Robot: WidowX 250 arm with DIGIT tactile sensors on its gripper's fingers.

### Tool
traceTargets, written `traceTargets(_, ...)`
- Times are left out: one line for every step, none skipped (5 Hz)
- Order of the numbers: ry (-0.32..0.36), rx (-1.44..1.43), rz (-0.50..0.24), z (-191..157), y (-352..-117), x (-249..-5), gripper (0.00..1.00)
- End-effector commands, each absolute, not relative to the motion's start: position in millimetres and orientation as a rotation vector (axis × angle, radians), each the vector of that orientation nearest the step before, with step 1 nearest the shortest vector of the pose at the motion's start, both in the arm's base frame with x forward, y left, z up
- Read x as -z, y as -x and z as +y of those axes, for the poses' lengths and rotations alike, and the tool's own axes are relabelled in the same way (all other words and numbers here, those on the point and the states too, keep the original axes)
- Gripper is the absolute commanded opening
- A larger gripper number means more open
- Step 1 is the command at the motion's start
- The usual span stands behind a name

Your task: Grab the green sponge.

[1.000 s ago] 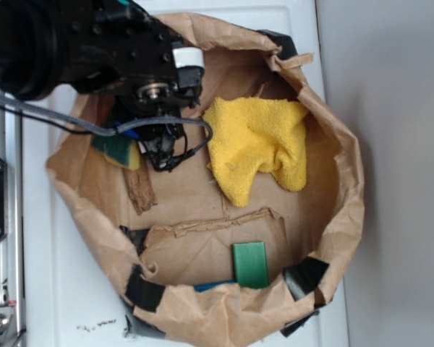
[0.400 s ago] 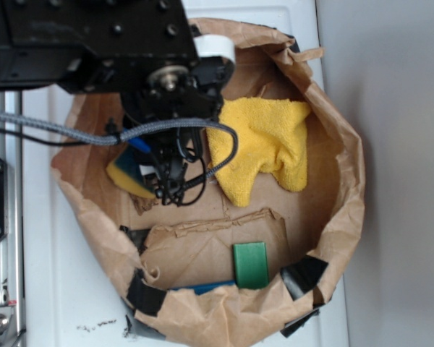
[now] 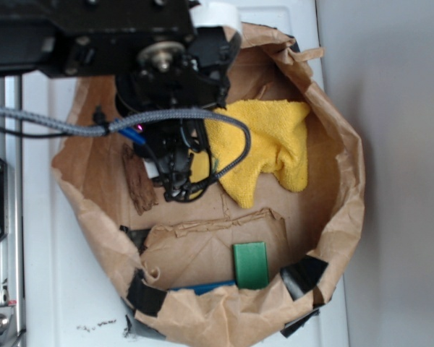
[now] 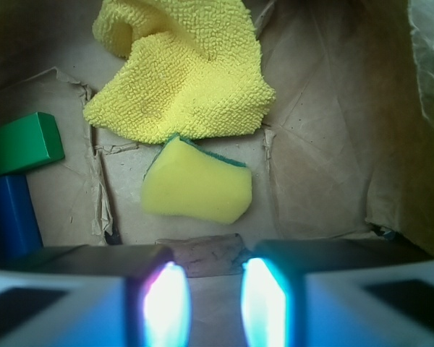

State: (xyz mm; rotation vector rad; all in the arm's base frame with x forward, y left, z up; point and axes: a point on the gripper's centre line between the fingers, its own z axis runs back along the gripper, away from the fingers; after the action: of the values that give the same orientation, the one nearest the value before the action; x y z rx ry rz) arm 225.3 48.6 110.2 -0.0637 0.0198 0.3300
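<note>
Wrist view: sponge [image 4: 197,185] lies on paper bag [image 4: 325,137] floor, ahead of gripper [image 4: 214,300], touching the near edge of the terry cloth [image 4: 184,69] behind it. Rectangular block [image 4: 22,144] at far left, next to a blue one. Exterior: cloth right of arm, block [image 3: 250,264] near bag's lower rim [image 3: 224,311].

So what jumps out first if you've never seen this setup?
The bright yellow cloth crumpled at the back of the brown paper bag. Against its near edge lies the green sponge, yellow foam up, only a green sliver showing. The gripper hangs empty over the bag floor, its two glowing fingers apart.
</note>
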Motion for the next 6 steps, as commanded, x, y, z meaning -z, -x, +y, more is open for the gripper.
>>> traceTargets(0.075,-0.268,-0.126,58,-217,-113,1.00)
traceTargets(0.112,-0.070,-0.208,62,-224,-98,1.00)
traceTargets(0.104,0.024,-0.247,60,-231,-82,1.00)
traceTargets(0.079,0.000,-0.256,56,-235,-79,1.00)
traceTargets(0.024,0.050,-0.218,43,-232,-49,1.00)
traceTargets(0.012,0.077,-0.214,30,-236,-19,1.00)
